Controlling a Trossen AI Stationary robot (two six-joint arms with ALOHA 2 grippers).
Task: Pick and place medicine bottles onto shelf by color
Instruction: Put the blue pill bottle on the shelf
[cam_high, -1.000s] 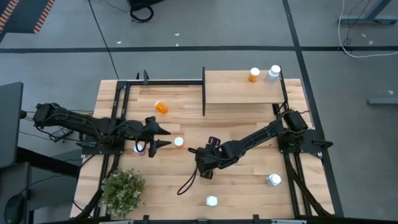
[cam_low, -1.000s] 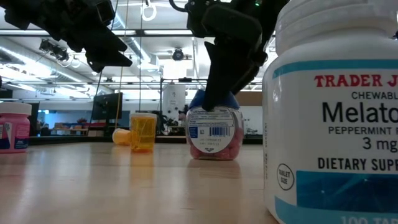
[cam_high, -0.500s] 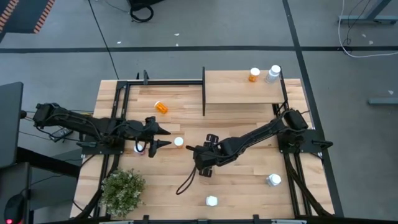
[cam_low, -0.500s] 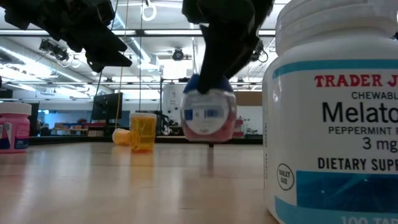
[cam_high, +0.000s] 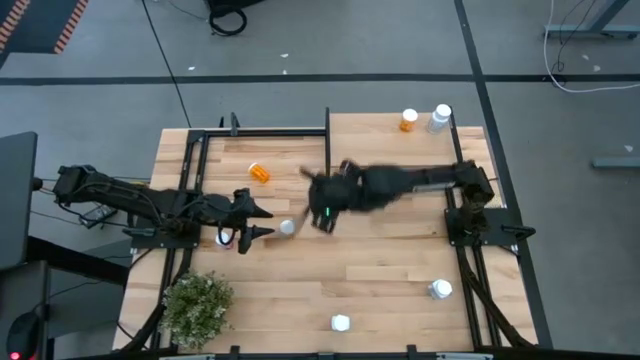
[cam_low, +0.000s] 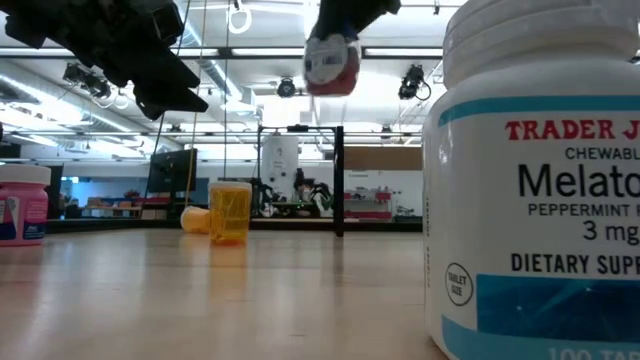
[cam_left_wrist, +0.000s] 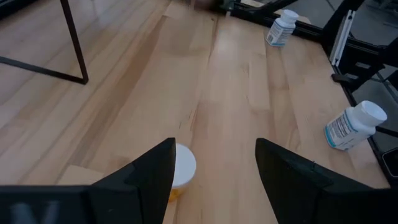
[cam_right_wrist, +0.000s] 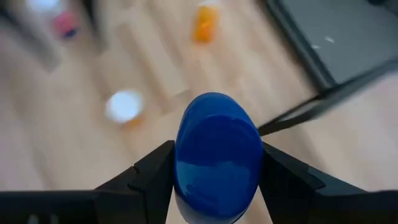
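One blue-capped bottle (cam_right_wrist: 217, 165) hangs high above the table near the shelf's black upright, pinched at the cap by the right gripper (cam_high: 322, 203). It looks light, rigid and smooth, so a cap-level grip suits. Left gripper (cam_left_wrist: 214, 168) waits spread over an orange bottle (cam_left_wrist: 179, 173).

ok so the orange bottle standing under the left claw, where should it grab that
Take the orange bottle by its sides just under the white cap, coming straight down. It stands upright on the table with clear space around it, and the left claw hangs open right above, but it needs tilting to point down first.
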